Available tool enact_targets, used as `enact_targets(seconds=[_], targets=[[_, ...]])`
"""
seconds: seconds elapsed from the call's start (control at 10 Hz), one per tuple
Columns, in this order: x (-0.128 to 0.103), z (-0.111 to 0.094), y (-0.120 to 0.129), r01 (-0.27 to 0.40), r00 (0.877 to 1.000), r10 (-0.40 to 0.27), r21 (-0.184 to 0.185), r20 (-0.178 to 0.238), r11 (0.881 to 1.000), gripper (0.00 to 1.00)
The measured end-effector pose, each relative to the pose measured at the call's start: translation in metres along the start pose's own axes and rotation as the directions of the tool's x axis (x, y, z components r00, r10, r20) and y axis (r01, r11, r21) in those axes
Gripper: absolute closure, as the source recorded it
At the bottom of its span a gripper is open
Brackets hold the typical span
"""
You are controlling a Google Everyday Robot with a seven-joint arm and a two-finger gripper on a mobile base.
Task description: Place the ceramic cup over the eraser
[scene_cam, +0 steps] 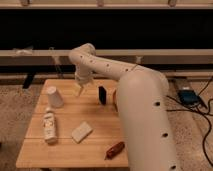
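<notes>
Nearest on the light wooden table [65, 150] lies a reddish-brown oblong thing [115, 149]. Behind it are a pale flat rectangular block [81, 131] and a white labelled bottle [49, 125] on its side. Farther back, the small black rectangular eraser [102, 94] stands on end. The plain white ceramic cup [54, 96] sits well to its left, narrow end up. Between them hangs the gripper [80, 90], pointing down, touching neither; clenched or released, one cannot tell.

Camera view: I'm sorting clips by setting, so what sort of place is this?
Probably an indoor robot test area: a small wooden table of loose props, black cables on speckled flooring, and a dark window wall. The gripper hangs between white tapered cup and black block eraser.
</notes>
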Motion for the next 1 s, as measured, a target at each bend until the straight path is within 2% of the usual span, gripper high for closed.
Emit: enact_targets(seconds=[0.7, 0.9, 1.0], targets=[[0.001, -0.002, 0.000, 0.001, 1.000, -0.001, 0.000, -0.003, 1.000, 0.20], [0.009, 0.001, -0.004, 0.038, 0.999, -0.038, 0.023, -0.006, 0.999, 0.20], [0.025, 0.003, -0.014, 0.074, 0.997, -0.074, 0.035, -0.010, 0.997, 0.20]])
